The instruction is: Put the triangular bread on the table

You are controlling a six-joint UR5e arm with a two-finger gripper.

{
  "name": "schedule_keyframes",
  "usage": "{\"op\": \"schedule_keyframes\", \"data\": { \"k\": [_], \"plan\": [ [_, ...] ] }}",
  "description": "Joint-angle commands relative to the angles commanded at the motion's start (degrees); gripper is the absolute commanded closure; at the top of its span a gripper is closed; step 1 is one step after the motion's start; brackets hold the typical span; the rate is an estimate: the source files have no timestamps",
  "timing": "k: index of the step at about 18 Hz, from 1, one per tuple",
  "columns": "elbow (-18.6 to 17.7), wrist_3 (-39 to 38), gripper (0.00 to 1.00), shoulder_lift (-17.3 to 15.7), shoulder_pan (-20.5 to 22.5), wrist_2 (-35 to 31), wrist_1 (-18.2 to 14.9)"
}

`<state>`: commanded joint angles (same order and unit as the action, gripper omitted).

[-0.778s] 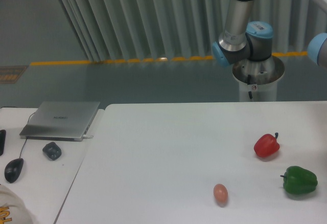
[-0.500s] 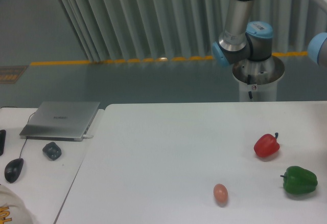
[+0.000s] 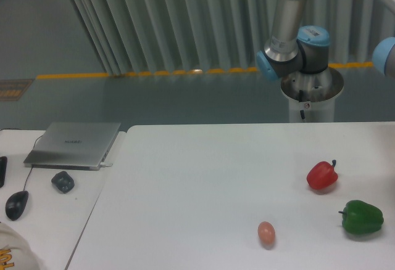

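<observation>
Between the earlier frames and this one almost nothing has moved: the arm keeps the same pose at the far right, and the things on the table lie where they were. The gripper is not in the picture at all; the arm goes up and out of the top edge, so I cannot tell if the fingers are spread or pressed together, or if they hold something. The triangular bread is also not visible anywhere in this view, neither on the table nor in the air; perhaps it is carried above the frame, but this is only a guess. On the table there are a red pepper at the right, a green pepper nearer and further right, and a small egg near the front edge, all well apart from each other. On the smaller desk at the left I see a closed laptop, a dark mouse and a small dark object. I judge that the placing step is not yet done. The next move calls for bringing the bread down to a bare part of the white top, away from the peppers and the egg, and only then opening the fingers.
</observation>
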<state>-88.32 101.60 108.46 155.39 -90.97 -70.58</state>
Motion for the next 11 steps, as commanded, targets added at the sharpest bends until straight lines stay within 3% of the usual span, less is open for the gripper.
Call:
{"op": "schedule_keyframes", "data": {
  "k": [8, 11],
  "plan": [
    [-2.1, 0.4, 0.0, -1.8, 7.7, 0.4, 0.4],
    [-1.8, 5.8, 0.0, -1.8, 9.7, 0.1, 0.6]
  ]
}}
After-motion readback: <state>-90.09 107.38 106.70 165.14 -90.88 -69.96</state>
